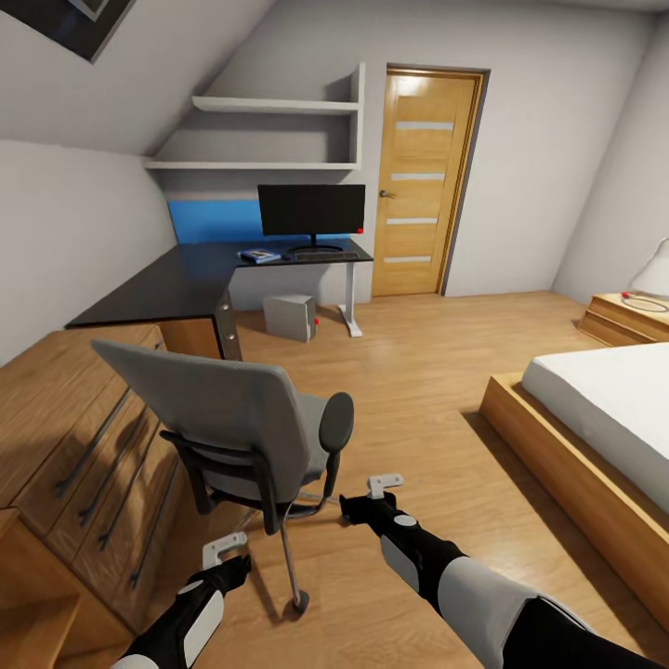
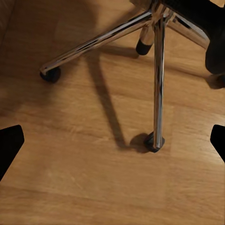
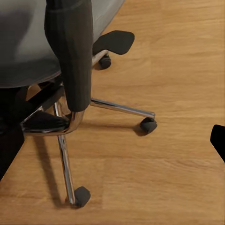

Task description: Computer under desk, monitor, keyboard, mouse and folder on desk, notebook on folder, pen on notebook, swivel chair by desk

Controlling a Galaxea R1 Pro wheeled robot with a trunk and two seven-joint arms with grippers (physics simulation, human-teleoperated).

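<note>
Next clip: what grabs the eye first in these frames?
The grey swivel chair stands in the foreground on the wood floor, just ahead of both grippers, left and right. Farther back, the black monitor sits on the desk beside the oak door.

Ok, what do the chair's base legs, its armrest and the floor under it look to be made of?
Swivel chair base legs: polished chrome-like metal, with bright mirror highlights.
Armrest: matte black, probably plastic or rubber; no gloss.
Floor: light wood boards or laminate, with visible grain, plank seams and a soft sheen.
</note>
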